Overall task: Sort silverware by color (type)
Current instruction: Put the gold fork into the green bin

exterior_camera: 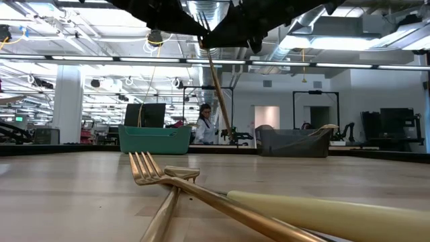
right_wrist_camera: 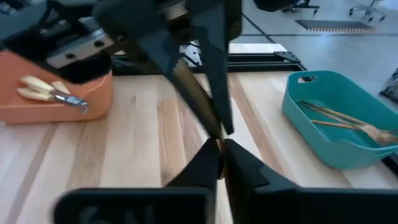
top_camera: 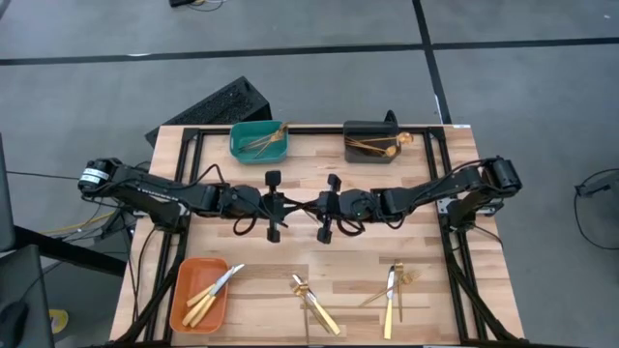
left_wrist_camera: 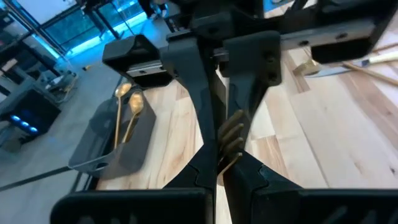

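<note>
My left gripper (top_camera: 293, 205) and right gripper (top_camera: 309, 206) meet tip to tip above the middle of the table, both shut on one gold fork (exterior_camera: 216, 87). The fork hangs slanting below them. Loose silverware lies near the table's near edge in two small heaps, one (top_camera: 315, 305) and another (top_camera: 392, 288). The nearest fork (exterior_camera: 161, 176) shows large in the low view. The teal bin (top_camera: 258, 141) holds forks, the dark grey bin (top_camera: 372, 143) holds spoons, and the orange bin (top_camera: 198, 293) holds cream-handled knives. My left gripper (left_wrist_camera: 222, 169) pinches the fork at its tine end (left_wrist_camera: 231, 138), fingers level, coming from the table's left. The fork is lifted clear of the table. My right gripper (right_wrist_camera: 219, 149) is shut on the fork's slim shaft (right_wrist_camera: 208, 124), fingers level, from the table's right, right against the left fingertips.
A black frame rail (top_camera: 193, 193) runs along the table's edges. The three bins stand at the far edge and the near left corner. Bare wood (top_camera: 387, 246) lies under and around the grippers. A person (exterior_camera: 203, 124) stands in the room beyond the table.
</note>
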Motion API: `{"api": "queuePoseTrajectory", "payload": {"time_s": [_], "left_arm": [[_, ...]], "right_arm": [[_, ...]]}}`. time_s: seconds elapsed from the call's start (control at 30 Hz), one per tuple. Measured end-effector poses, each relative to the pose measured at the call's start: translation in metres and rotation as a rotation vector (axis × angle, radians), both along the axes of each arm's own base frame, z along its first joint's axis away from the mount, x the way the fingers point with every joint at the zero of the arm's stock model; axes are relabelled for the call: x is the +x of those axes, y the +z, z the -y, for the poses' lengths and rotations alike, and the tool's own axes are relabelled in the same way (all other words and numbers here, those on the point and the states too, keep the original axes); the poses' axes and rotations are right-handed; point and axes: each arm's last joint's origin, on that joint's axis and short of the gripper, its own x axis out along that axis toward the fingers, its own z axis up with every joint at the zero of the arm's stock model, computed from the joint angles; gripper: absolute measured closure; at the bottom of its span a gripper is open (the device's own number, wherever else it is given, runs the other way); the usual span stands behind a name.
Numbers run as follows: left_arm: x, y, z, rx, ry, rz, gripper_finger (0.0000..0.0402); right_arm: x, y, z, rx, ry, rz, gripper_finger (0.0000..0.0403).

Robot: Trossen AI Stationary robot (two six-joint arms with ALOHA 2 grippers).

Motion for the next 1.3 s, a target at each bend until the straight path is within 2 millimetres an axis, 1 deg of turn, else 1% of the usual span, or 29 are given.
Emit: {"api": "queuePoseTrajectory", "payload": {"time_s": [0.03,0.13,0.23,0.27,0.33,0.43,0.5,0.6,0.7,0.8,0.9,1.1,1.23,1.3], "left_arm": [[0.000,0.000,0.000,-0.004,0.007,0.002,0.0400],[0.000,0.000,-0.001,-0.038,0.061,0.014,0.0391],[-0.002,0.001,-0.004,-0.048,0.186,0.034,0.0363],[-0.003,0.002,-0.006,-0.050,0.231,0.048,0.0350],[-0.004,0.006,-0.007,-0.081,0.286,0.090,0.0322],[-0.003,0.010,-0.007,-0.155,0.281,0.148,0.0281],[-0.002,0.011,-0.007,-0.191,0.264,0.159,0.0258],[-0.002,0.012,-0.009,-0.191,0.266,0.166,0.0230],[-0.001,0.014,-0.011,-0.165,0.256,0.181,0.0218],[0.002,0.013,-0.012,-0.171,0.215,0.189,0.0224],[0.005,0.012,-0.012,-0.163,0.167,0.180,0.0248],[0.012,0.012,-0.014,-0.164,0.077,0.215,0.0320],[0.014,0.011,-0.015,-0.139,0.059,0.211,0.0384],[0.014,0.011,-0.017,-0.128,0.063,0.213,0.0391]], "right_arm": [[0.000,0.000,0.000,0.010,0.003,0.001,0.0376],[0.000,0.000,0.001,0.049,-0.022,0.011,0.0375],[-0.006,0.008,0.010,0.099,-0.078,0.037,0.0370],[-0.010,0.014,0.015,0.115,-0.094,0.068,0.0369],[-0.017,0.030,0.025,0.139,-0.118,0.197,0.0370],[-0.028,0.039,0.036,0.152,-0.143,0.350,0.0374],[-0.033,0.031,0.039,0.156,-0.144,0.399,0.0374],[-0.036,0.023,0.038,0.168,-0.085,0.474,0.0372],[-0.040,0.022,0.035,0.179,-0.019,0.531,0.0373],[-0.043,0.020,0.032,0.188,0.047,0.565,0.0374],[-0.044,0.022,0.031,0.182,0.074,0.592,0.0372],[-0.044,0.023,0.029,0.140,0.086,0.589,0.0373],[-0.044,0.023,0.029,0.137,0.129,0.584,0.0366],[-0.044,0.023,0.029,0.133,0.130,0.584,0.0361]]}}
